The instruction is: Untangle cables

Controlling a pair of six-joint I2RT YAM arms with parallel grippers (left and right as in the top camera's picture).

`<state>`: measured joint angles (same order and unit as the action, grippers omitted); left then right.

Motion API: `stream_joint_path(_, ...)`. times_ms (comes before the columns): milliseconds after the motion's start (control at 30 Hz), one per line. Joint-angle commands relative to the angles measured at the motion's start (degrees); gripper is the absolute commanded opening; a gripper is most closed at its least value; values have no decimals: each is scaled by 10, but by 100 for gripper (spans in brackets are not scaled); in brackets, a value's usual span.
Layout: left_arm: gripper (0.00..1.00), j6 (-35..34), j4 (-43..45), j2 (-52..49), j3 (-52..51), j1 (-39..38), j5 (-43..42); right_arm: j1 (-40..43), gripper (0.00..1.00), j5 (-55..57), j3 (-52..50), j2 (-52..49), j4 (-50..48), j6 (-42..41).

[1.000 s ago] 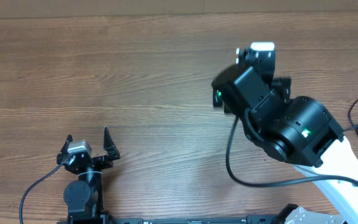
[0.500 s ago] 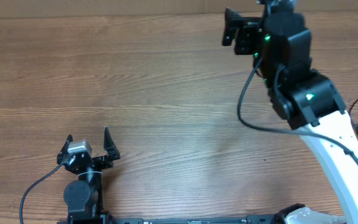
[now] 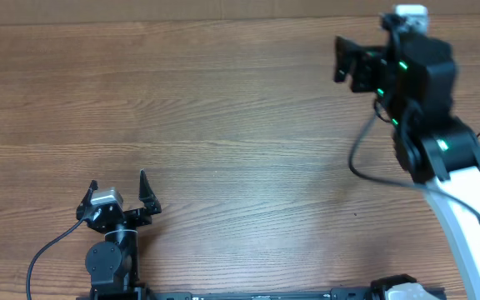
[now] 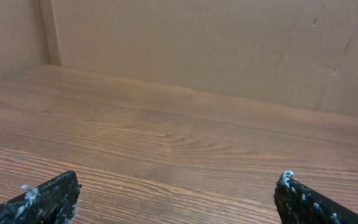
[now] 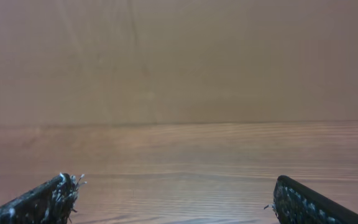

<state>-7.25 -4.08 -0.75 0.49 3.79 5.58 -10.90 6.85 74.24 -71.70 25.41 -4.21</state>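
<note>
Gaping wide, right end effector (image 5: pixel 174 185) faces back wall (image 5: pixel 179 62).

Both arms up off the work, both grippers spread wide.

The left arm (image 3: pixel 109 260) sits folded low at the near edge. Its left gripper (image 3: pixel 117 180) points away from the base, and the two fingers (image 4: pixel 50 199) stand far apart at the corners of its wrist view. The right arm (image 3: pixel 465 221) reaches up the right side to the far edge, white link angled inward and wrist turned forward. The right gripper (image 3: pixel 344 60) faces the back wall with its fingers (image 5: pixel 45 202) parted widely and nothing between them.
</note>
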Motion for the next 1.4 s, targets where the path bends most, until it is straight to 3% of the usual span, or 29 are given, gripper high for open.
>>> stream_joint_path(0, 99, 9, 0, 5, -2, 3, -5, 25, 100, -6, -49, 77, -19, 11)
stream_joint_path(400, 100, 9, 0, 5, -2, 3, -5, 129, 100, -72, -337, 330, -209, 11)
stream_joint_path(733, 99, 9, 0, 5, -2, 3, -5, 139, 100, -72, -558, 528, -311, 11)
stream_joint_path(1000, 100, 9, 0, 5, -2, 3, -5, 140, 100, -67, -656, 615, -314, 11)
stream_joint_path(1367, 100, 9, 0, 5, -2, 3, -5, 143, 100, -50, -711, 673, -319, 11)
